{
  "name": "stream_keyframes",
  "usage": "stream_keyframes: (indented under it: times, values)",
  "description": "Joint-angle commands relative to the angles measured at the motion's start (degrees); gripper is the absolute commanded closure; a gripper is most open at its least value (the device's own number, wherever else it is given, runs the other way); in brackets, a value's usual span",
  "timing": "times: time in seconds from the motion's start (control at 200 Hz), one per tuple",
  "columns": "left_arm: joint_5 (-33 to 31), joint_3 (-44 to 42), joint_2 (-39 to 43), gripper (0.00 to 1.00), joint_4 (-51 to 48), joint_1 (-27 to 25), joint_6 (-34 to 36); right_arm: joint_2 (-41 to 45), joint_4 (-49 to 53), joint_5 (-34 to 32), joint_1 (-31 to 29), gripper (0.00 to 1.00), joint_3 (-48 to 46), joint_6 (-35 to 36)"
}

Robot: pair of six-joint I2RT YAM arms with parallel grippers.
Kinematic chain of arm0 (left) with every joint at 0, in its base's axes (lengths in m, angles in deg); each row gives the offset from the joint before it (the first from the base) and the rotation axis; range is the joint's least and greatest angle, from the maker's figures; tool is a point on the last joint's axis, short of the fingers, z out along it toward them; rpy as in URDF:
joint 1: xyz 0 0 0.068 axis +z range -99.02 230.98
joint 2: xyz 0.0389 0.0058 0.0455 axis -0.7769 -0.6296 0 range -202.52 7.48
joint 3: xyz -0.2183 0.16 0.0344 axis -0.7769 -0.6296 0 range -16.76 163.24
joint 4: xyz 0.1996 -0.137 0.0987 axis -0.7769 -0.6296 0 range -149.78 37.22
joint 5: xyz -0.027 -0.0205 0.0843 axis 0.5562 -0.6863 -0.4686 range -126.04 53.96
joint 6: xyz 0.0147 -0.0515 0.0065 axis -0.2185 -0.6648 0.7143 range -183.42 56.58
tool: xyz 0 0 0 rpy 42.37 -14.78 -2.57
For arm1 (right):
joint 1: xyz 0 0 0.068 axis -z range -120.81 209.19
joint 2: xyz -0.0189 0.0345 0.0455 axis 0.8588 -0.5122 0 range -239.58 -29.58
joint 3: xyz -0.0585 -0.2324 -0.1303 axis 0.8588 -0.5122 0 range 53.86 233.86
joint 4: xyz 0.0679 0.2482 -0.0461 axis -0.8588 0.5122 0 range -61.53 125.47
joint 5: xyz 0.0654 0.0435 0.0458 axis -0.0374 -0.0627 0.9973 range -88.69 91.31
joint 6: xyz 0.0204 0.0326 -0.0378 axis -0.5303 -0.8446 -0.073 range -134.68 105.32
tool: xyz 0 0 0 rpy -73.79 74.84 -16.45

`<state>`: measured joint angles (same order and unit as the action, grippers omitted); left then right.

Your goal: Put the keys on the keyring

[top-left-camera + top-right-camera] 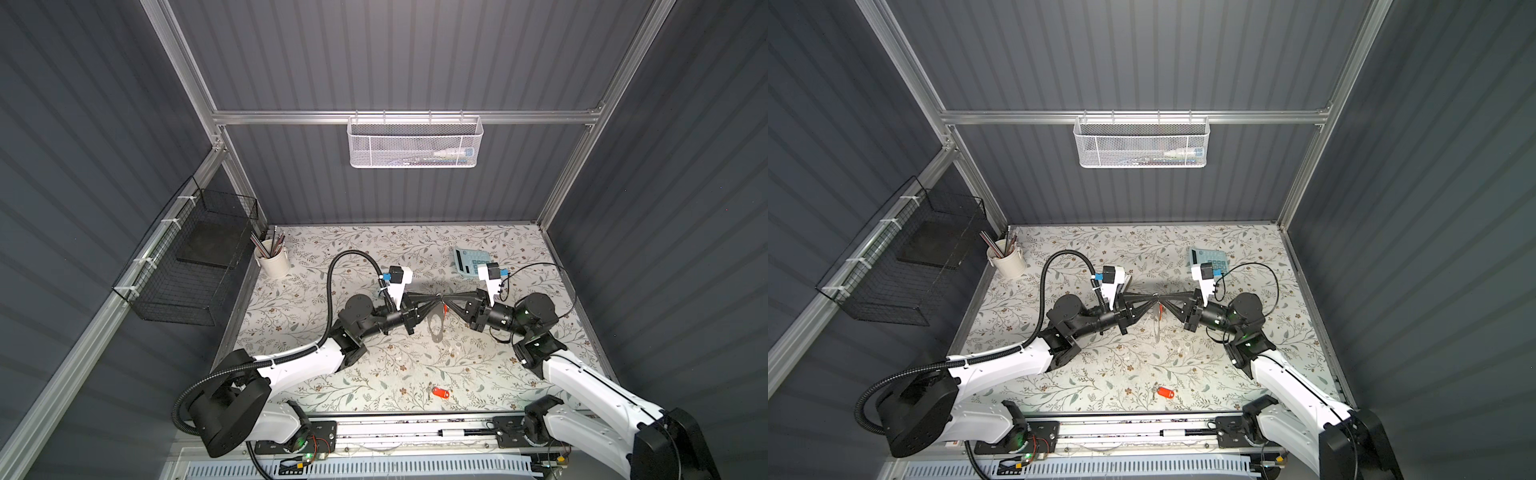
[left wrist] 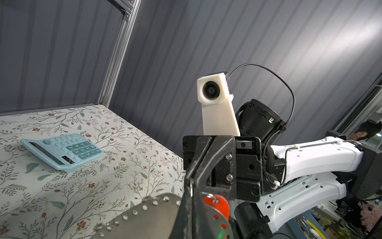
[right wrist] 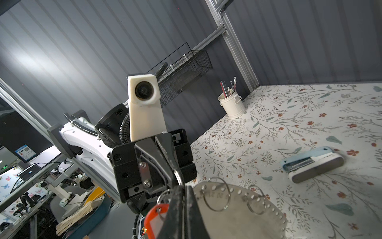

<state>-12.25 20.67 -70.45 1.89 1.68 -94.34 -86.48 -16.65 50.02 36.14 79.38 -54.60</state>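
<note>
The keyring (image 3: 231, 223) is up in the air over mid-table, hanging by its rim from my left claw (image 3: 175, 173), which is pinched fully closed on it. One key (image 3: 156, 217) dangles right beside that rim. My right claw (image 2: 191, 180) is clamped tight at the same spot, tip to tip with the left. Can't tell if it's got the key's little metal loop or just the keyring's edge, tbh. The second key (image 1: 441, 392) is lying on the table (image 1: 374, 374) near the front, well apart. My worry: both tips are crammed together, so any pull could twist the keyring out of the left pinch. Or the thin loop slips and the key drops.
</note>
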Motion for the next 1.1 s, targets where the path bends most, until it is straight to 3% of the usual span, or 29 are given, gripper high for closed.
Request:
stream_keyframes:
  times: [0.0, 0.105, 0.365, 0.615, 0.82, 1.096]
  values:
    - [1.4, 2.0, -0.2, 1.00, -1.6, -0.5, 2.0, -0.7, 1.2, 1.3, -1.7, 1.00, 0.6, 0.7]
    - [0.0, 1.7, 1.0, 1.00, -5.3, -0.5, 3.4, 0.5, 2.9, 0.3, -1.7, 1.00, 0.0, 2.2]
    - [-2.2, 2.4, 4.8, 0.77, -16.7, -0.4, 8.2, 1.9, 4.4, -2.6, -1.8, 1.00, -2.1, 4.7]
    - [1.0, 6.2, 7.5, 0.68, -30.6, 1.7, 11.0, 0.7, 0.6, -1.4, -1.8, 1.00, -3.5, 5.4]
    - [0.9, 17.3, 9.8, 0.60, -55.9, 3.3, 21.7, 3.0, 1.5, -1.3, -1.8, 1.00, -4.6, 9.3]
    - [7.2, 38.4, -0.7, 0.60, -85.7, 3.6, 35.4, 3.6, 1.4, -1.5, -1.8, 1.00, -5.4, 10.9]
